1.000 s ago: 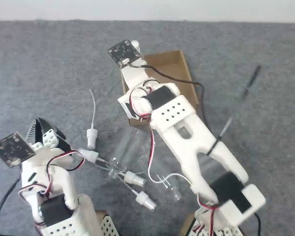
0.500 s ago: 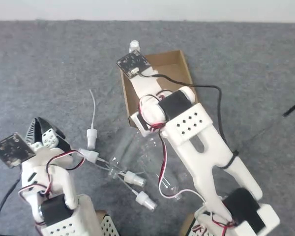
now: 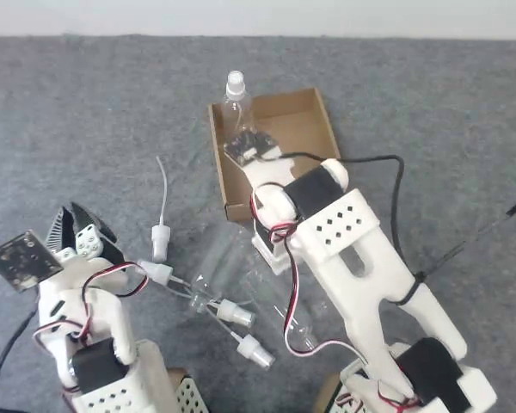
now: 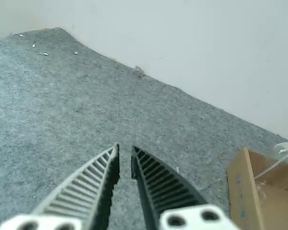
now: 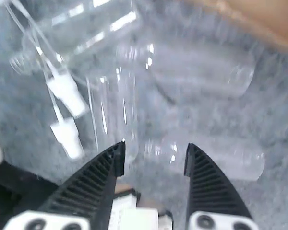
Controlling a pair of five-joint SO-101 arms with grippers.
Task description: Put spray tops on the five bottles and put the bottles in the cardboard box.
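The right gripper point(image 5: 154, 149) hangs empty with its jaws partly open above uncapped clear bottles point(image 5: 198, 72) that lie on their sides on the grey carpet point(image 3: 86, 112). The bottles lie below the two fingertips point(image 5: 119, 149), which do not touch them. Two loose white spray tops point(image 5: 66, 92) with thin tubes rest just beside these bottles.

The left gripper point(image 4: 125, 155) is raised over bare carpet, well apart from the bottles. Its ribbed jaws are barely parted, with only a thin slit between them, and they hold nothing.

From the high view, one bottle with its spray top on point(image 3: 235, 96) stands upright at a far corner of the cardboard box point(image 3: 314, 112), just beyond the right arm's wrist. The rest of the bottles lie in a loose cluster point(image 3: 228, 258) on the carpet between the two arms, just in front of the box. Four spray tops — one near the left arm point(image 3: 160, 237), the others point(image 3: 237, 312) beside the cluster — lie loose on the carpet.
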